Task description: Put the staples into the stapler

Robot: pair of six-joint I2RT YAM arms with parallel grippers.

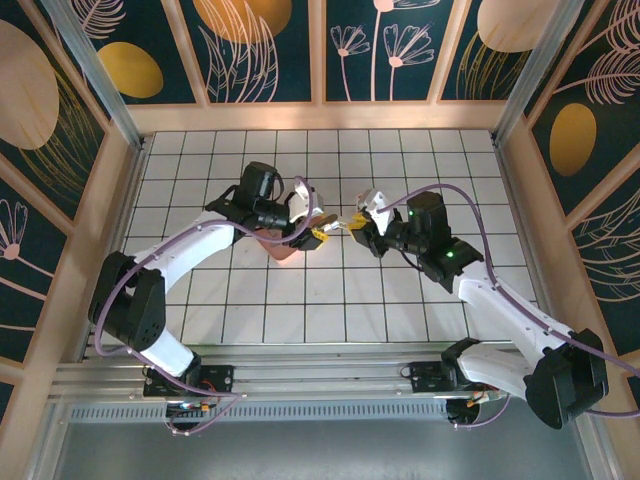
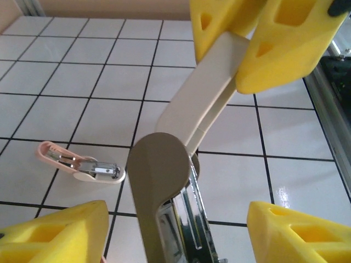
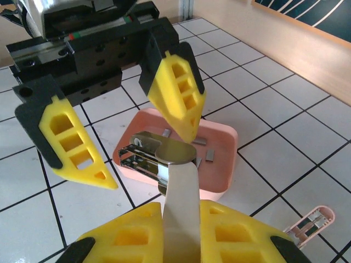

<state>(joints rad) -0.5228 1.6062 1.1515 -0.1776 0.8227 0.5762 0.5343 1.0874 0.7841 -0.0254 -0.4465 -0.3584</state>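
two tools, one stapler (image 3: pixel 175 153): our right tool (image 3: pixel 181 207) is clamped on its beige top arm, which is hinged up. our left tool (image 2: pixel 176 213) holds its fingers apart on either side of the metal magazine. several grey staples (image 3: pixel 200 141) lie loose in the pink tray (image 3: pixel 219 186) by the stapler. a small pink gadget (image 2: pixel 82 164) lies apart on the tiled surface (image 2: pixel 66 87).

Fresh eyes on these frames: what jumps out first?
The stapler, held open at mid-table: the right gripper is shut on its beige lid, while the left gripper stands open around its metal base. Under it sits a pink tray with a few loose staples. A small pink tool lies alone on the tiles nearby.
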